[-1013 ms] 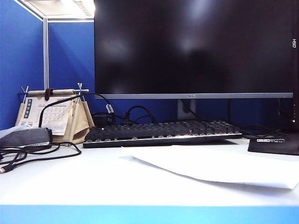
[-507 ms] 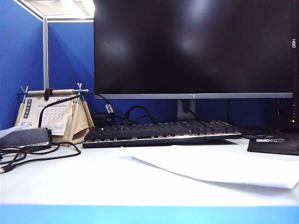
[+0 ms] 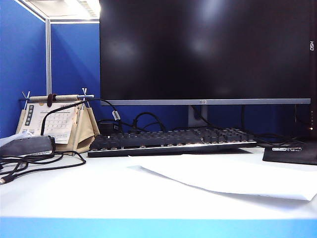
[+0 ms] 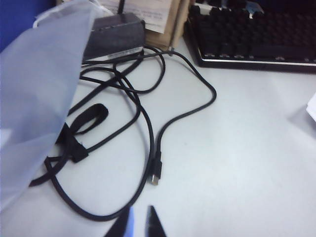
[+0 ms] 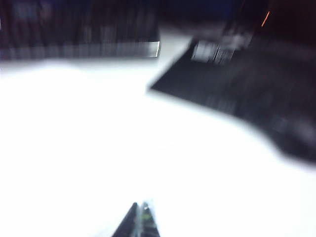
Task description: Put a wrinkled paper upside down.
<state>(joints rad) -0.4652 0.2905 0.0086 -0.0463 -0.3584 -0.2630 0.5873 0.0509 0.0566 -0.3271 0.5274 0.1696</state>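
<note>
One wrinkled paper (image 3: 233,176) lies flat on the desk (image 3: 89,193) before the keyboard (image 3: 171,140), held by neither arm, so whether it's flipped is unclear: right fingers (image 5: 138,217) pressed together above its white sheet, left fingers (image 4: 137,223) nearly together, empty, just short of a black cable (image 4: 163,131).

The wrinkled paper (image 3: 233,176) is just a big plain white sheet lying flat-ish on the counter (image 3: 89,193), right in front of the keyboard (image 3: 171,140). Its near edge lifts slightly, casting a thin shadow underneath.
</note>
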